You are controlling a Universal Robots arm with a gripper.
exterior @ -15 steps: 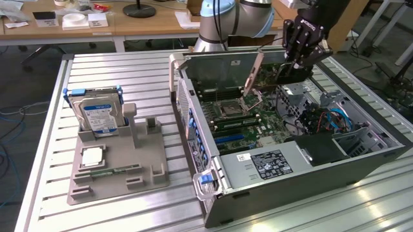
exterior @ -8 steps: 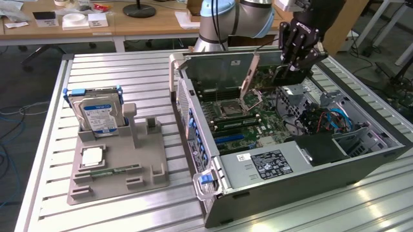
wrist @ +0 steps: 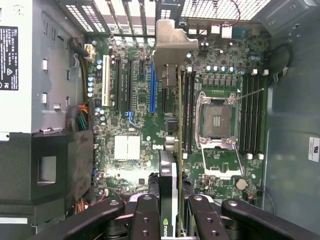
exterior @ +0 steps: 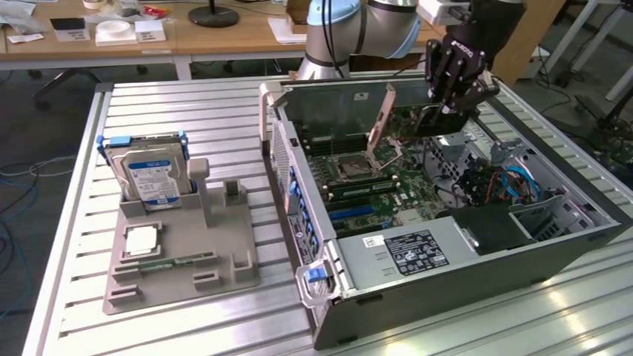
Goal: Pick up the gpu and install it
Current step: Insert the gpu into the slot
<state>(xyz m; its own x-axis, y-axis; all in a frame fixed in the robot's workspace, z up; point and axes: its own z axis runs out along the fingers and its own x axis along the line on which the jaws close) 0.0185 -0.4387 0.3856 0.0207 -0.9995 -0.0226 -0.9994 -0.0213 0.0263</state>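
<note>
gpu (wrist: pixel 169 175) pictured edge-on above an open computer case (exterior: pixel 445 297): where is it held, and by what? (Desk)

It is gripped in the hand (wrist: pixel 171 200), whose 2 fingers (wrist: pixel 145 215) are closed narrowly on its dark faces. The card is carried upright, clear of the motherboard (wrist: pixel 125 115), with its silvery bracket (wrist: pixel 172 45) turned toward the vented rear wall (wrist: pixel 125 12). No contact with the board is seen. (Field)

Is it lined up? (Desk)

Not quite, it is judged. The card hangs just beside the long blue slot (wrist: pixel 152 90), on the side nearer the memory slots (wrist: pixel 189 110). For the placing to be done well, the lower edge should be kept parallel to that slot and brought over it. The bracket should be matched to a rear opening. The card should be kept upright, so that no force is put on 1 corner. The open processor socket (wrist: pixel 218 120) nearby should be left untouched. (Field)
</note>
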